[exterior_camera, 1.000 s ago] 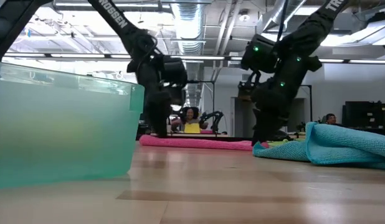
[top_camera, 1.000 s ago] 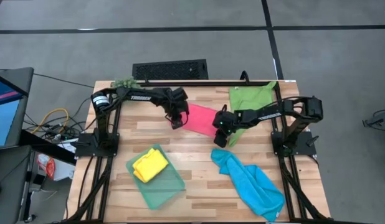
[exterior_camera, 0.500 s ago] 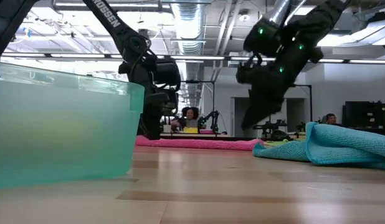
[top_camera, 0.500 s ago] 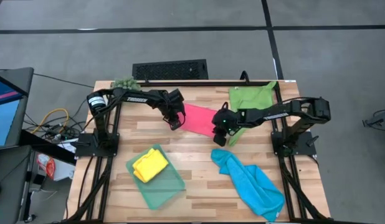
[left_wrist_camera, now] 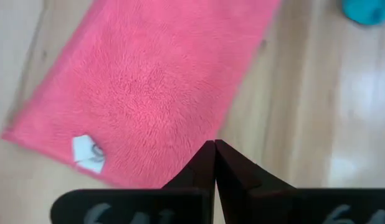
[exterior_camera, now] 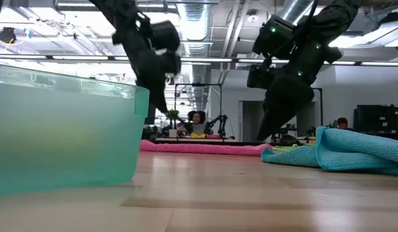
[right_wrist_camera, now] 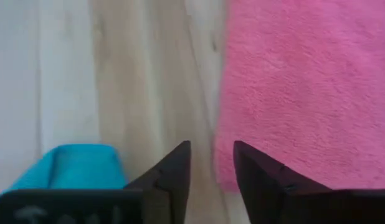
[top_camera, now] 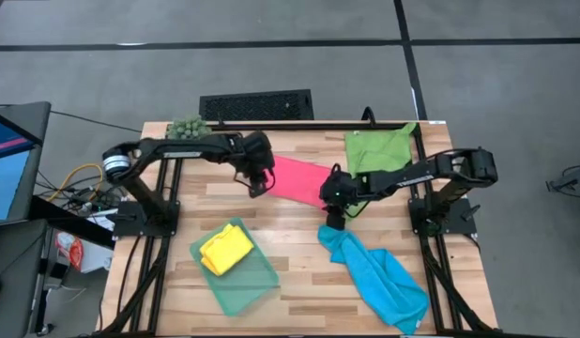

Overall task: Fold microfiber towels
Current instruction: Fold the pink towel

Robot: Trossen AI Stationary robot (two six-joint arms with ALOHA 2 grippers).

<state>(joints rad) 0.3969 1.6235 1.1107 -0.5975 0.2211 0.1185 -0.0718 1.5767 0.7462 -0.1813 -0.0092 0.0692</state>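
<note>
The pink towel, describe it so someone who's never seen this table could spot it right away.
On the wooden table, look to the middle of the far half, between the two arms. The pink towel lies flat there as a neat folded rectangle, unlike the crumpled blue towel nearer the front and the green towel at the far right corner.

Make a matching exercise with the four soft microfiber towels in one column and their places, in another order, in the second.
1. yellow microfiber towel
2. pink microfiber towel
3. leaf green microfiber towel
4. bright blue microfiber towel

A. table's far right corner
B. flat between both grippers
C. inside the pale teal translucent tray
D. crumpled, near right side

Pairs: 1-C, 2-B, 3-A, 4-D
</note>
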